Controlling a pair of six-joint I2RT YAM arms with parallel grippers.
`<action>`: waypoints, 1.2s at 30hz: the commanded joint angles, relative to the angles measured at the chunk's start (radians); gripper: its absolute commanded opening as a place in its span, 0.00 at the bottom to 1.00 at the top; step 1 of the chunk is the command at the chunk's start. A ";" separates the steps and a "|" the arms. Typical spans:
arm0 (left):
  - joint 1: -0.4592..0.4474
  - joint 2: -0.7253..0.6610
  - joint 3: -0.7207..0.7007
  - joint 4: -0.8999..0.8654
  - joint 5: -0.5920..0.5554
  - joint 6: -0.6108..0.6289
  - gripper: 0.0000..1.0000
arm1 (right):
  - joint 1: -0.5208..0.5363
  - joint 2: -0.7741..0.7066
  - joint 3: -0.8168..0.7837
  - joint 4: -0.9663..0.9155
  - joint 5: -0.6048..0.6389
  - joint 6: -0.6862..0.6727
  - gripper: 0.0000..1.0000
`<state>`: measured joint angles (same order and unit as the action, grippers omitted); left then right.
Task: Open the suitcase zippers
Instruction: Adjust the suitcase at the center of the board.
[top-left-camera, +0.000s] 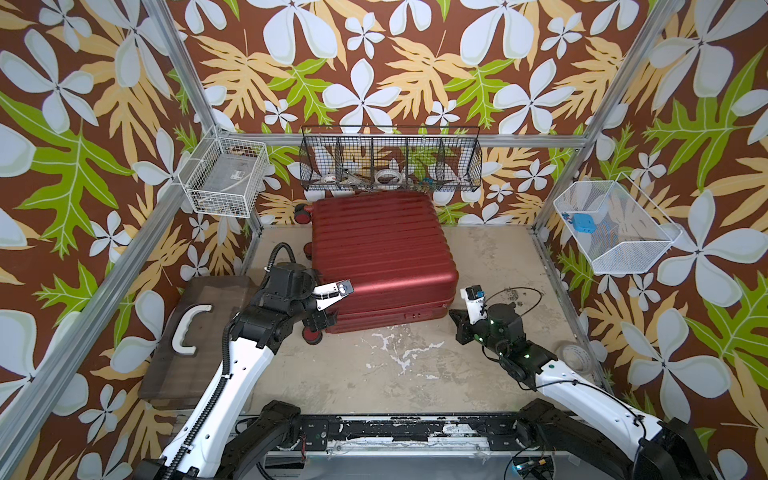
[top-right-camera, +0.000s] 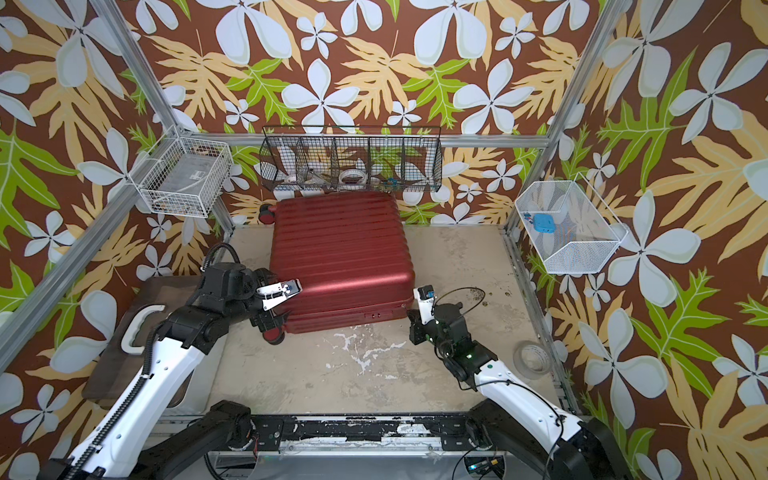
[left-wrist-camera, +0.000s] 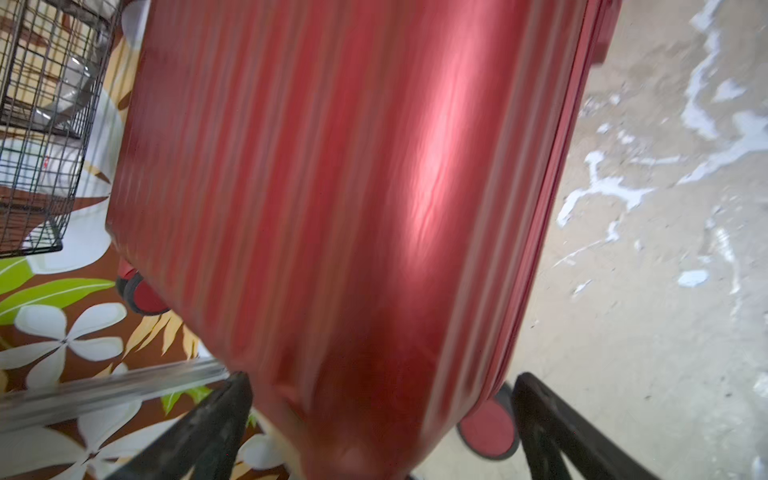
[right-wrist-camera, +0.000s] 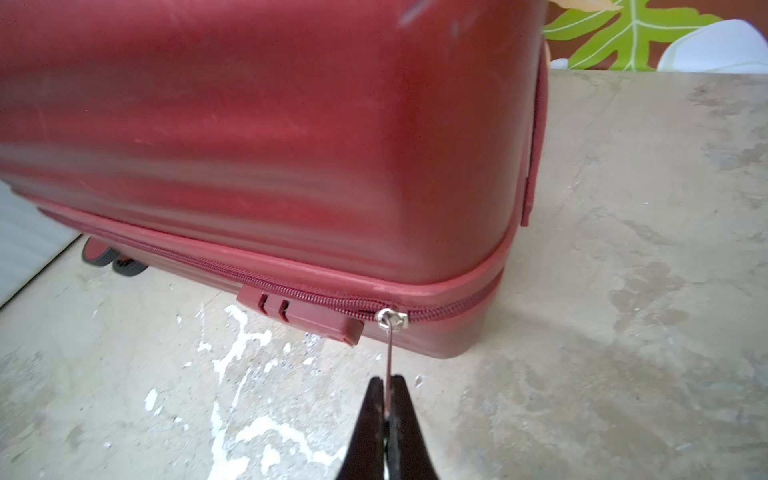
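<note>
From my station, the biggest thing in both top views is the dark-red ribbed suitcase (top-left-camera: 382, 253) (top-right-camera: 340, 249). It lies flat on the stained beige desk (top-left-camera: 374, 374), in the middle of the frame and reaching up to just under the black wire basket (top-left-camera: 390, 160) on the back wall. At the left edge of the desk lies a brown translucent box (top-left-camera: 199, 332) with a white handle.

My left end effector (left-wrist-camera: 381, 378) sits at the suitcase's lower-left corner in a top view. On the left wrist camera its two black fingers (left-wrist-camera: 208, 428) stand wide apart, one on each side of that rounded corner, with nothing held. I cannot tell whether either finger touches the shell. A red-and-black wheel (left-wrist-camera: 490, 428) shows just beside one finger.

My right end effector (right-wrist-camera: 387, 386) is at the suitcase's lower-right corner in a top view. On the right wrist camera its jaws are pinched together on the thin metal pull tab (right-wrist-camera: 388, 353), which runs straight from the fingertips to the silver slider (right-wrist-camera: 390, 320).

The zipper (right-wrist-camera: 208, 262) is a dark-red band following the seam between the two shell halves, low on the side facing me and curving round the corner. The slider sits on it at that corner, just beside the red lock block (right-wrist-camera: 299, 311).

A clear tape roll (top-left-camera: 575, 353) rests near the desk's right edge.
</note>
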<state>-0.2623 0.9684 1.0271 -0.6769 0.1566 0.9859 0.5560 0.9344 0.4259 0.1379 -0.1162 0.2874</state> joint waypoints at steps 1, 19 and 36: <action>-0.008 0.002 -0.018 -0.006 0.124 -0.059 1.00 | 0.101 -0.014 0.005 -0.010 0.021 0.057 0.00; 0.217 0.132 -0.185 0.786 -0.389 0.157 1.00 | 0.051 -0.075 0.008 -0.063 0.208 -0.041 0.00; -0.039 0.075 0.096 0.163 0.190 -0.134 1.00 | -0.166 0.094 0.116 -0.024 -0.098 -0.127 0.09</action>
<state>-0.2764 1.0260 1.0988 -0.4561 0.2008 0.9993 0.3805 1.0546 0.5220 0.1764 -0.1162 0.1532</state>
